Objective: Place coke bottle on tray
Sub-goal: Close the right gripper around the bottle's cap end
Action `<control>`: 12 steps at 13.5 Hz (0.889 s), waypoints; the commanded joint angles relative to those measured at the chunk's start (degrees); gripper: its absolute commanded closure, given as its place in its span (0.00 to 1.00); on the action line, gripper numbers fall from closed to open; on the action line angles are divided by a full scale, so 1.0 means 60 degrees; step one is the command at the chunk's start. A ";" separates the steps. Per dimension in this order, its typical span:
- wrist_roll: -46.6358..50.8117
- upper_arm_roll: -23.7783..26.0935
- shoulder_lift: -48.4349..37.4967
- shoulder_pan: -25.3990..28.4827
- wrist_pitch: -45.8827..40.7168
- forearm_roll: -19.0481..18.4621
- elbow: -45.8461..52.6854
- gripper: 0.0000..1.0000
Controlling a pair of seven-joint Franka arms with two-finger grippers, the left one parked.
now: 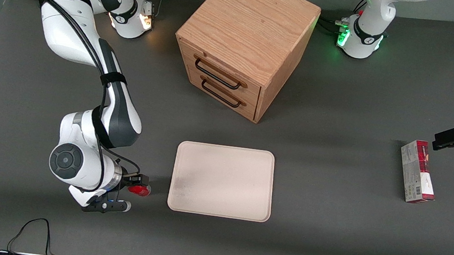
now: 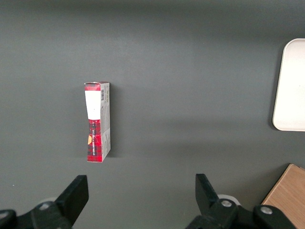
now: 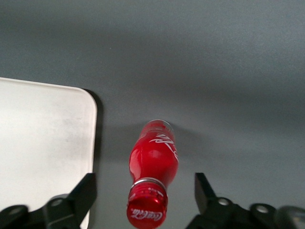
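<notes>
The gripper (image 3: 142, 200) is hanging over the bottle (image 3: 152, 164) with its fingers (image 3: 83, 193) spread wide and holding nothing; the bottle is standing on the table (image 1: 325, 241) in the lower left of the front view, just beside the tray (image 1: 224, 153) but not on it. To grasp well, I think the gripper should be lowering straight, keeping the bottle centred between the fingers, closing on the body, not on the cap.

Red coke bottle (image 3: 153, 167) (upright), beside cream tray (image 1: 221, 181), on table
</notes>
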 commanded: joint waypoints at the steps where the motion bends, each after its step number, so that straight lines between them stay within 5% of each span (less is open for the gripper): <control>1: 0.0040 -0.0026 -0.0200 -0.0053 0.0158 0.0169 -0.0378 0.58; 4: 0.0011 -0.0026 -0.0200 -0.0067 0.0158 0.0155 -0.0364 0.76; 12: 0.0143 -0.0070 -0.1208 -0.0038 -0.1273 0.0125 0.0322 0.77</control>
